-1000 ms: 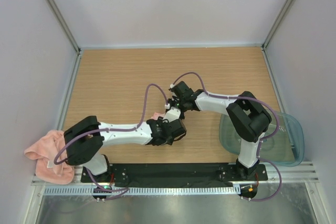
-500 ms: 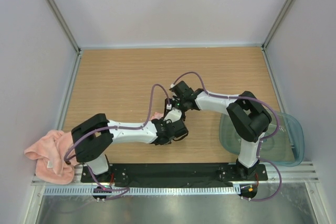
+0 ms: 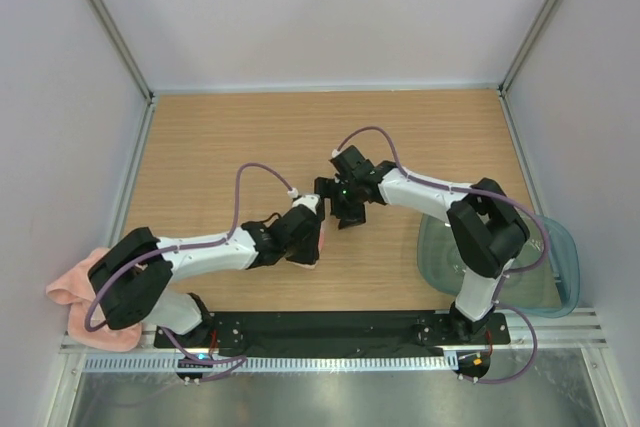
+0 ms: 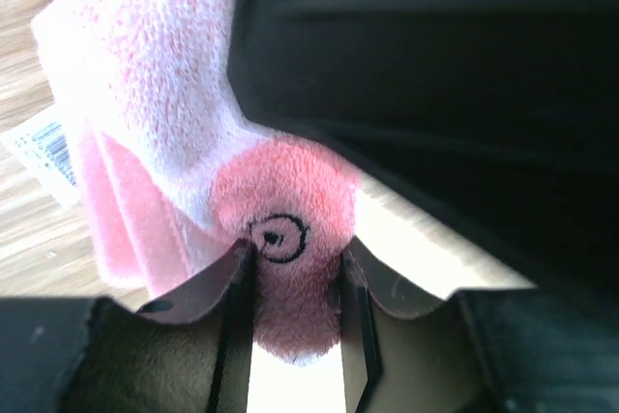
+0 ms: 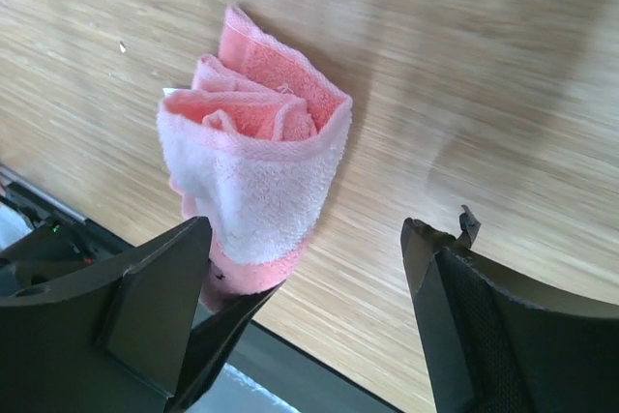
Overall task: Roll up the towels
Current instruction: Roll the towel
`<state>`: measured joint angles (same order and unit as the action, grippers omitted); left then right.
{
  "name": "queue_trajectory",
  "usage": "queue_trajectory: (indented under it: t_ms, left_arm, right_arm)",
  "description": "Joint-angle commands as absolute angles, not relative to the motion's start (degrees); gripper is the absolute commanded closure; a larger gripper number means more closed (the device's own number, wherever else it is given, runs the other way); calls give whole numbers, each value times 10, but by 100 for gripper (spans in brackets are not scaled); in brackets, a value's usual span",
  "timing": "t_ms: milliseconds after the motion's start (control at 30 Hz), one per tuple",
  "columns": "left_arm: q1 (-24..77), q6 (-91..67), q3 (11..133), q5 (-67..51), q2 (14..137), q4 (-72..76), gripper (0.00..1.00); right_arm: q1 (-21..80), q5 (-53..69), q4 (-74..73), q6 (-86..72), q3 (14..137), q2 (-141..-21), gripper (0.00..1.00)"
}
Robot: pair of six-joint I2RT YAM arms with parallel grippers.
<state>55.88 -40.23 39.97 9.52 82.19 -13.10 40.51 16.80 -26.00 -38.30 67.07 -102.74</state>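
Counter: wood, walled at the back and on both sides. The whole far half is bare wood. Both arms meet near the middle, closer to the near edge than to the back wall.

Rolled towel: mid-counter, a little left of centre and well apart from every edge.
- In the top view only a sliver of pink shows, beside the left wrist.
- In the right wrist view it is a short, loose roll. Its long axis runs from the left pincer's grip out over the wood, and its free end shows the folded layers.
- Its underside looks to lie on the wood. I cannot tell whether any of it is lifted.
- A white label sticks out at one side.

Left pincer: clamped on one end of the rolled towel, with pink pile bulging between the two fingers.

Right pincer: jaws spread wide and holding nothing. It sits just beyond the roll's free end, apart from the cloth.

Second towel: a crumpled heap at the near left corner, hanging over the counter's left edge and part hidden by the left arm's shoulder.

Tub: at the near right, against the right-hand edge and partly under the right arm.
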Motion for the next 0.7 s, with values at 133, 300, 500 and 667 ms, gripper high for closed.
queue_trajectory:
  t_ms: [133, 300, 500, 667]
  left_arm:
    - [485, -407, 357, -96, 810, -74, 76]
    - [447, -435, 345, -157, 821, -19, 77]
    - [367, -498, 290, -246, 829, 95, 75]
    - [303, -540, 230, -320, 849, 176, 70]
  right_arm:
    - [387, 124, -258, -379, 672, -920, 11]
    - [379, 142, -206, -385, 614, -868, 10]
    - [377, 198, -130, -400, 545, -841, 10]
    - [377, 226, -76, -419, 505, -846, 11]
